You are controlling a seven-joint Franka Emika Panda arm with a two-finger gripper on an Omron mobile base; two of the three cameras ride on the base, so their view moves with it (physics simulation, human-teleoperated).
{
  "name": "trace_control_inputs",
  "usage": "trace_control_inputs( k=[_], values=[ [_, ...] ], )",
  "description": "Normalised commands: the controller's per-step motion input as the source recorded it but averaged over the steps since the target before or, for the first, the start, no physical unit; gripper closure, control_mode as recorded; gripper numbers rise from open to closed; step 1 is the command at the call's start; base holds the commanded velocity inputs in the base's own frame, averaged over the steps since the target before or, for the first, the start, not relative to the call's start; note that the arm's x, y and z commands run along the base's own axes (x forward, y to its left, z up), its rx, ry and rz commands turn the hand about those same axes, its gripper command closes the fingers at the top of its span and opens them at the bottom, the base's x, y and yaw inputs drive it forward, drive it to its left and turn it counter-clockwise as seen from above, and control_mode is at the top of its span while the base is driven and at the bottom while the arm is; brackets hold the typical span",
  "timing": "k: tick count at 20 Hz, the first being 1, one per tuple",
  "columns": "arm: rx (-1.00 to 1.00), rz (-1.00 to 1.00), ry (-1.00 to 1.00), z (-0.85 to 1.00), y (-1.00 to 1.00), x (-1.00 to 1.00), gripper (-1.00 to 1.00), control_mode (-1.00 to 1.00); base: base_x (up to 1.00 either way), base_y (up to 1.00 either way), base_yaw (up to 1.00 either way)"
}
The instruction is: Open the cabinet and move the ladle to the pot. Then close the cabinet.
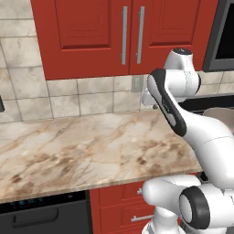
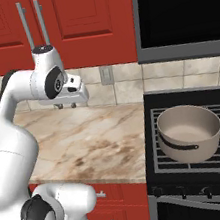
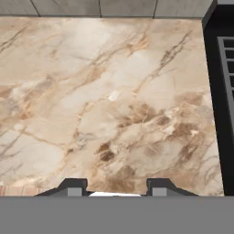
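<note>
The red cabinet (image 1: 91,36) hangs on the wall above the counter with both doors shut, and its two vertical silver handles (image 1: 124,34) stand side by side at the middle. It also shows at the upper left in the right base view, cabinet (image 2: 87,19). The grey pot (image 2: 189,131) stands on the stove, to the right of the counter. My gripper (image 2: 65,105) hangs below the cabinet, pointing down at the marble counter (image 3: 114,91). In the hand view my gripper (image 3: 116,186) is open with nothing between its fingertips (image 3: 75,186). The ladle is out of view.
A black stove (image 2: 203,167) adjoins the counter on the right, with a dark microwave (image 2: 182,13) above it. A wall outlet (image 1: 137,83) sits on the tiled backsplash. Red drawers (image 1: 119,205) and a black appliance (image 1: 41,215) lie under the counter (image 1: 68,146).
</note>
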Motion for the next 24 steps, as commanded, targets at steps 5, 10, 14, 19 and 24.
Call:
trace_control_inputs(
  k=[5,10,14,19,24],
  values=[
    [-0.05,0.01,-0.02,0.00,0.22,-0.13,-1.00,-1.00,0.00,0.00,0.00],
    [-0.08,0.02,-0.01,0.00,0.44,-0.23,-1.00,-1.00,0.00,0.00,0.00],
    [-0.06,0.00,-0.13,0.11,0.29,-0.18,-1.00,-1.00,0.00,0.00,0.00],
    [-0.02,-0.02,-0.21,0.41,0.15,-0.02,-1.00,-1.00,0.00,0.00,0.00],
    [0.00,-0.07,-0.18,0.46,0.11,0.00,-1.00,-1.00,0.00,0.00,0.00]
  ],
)
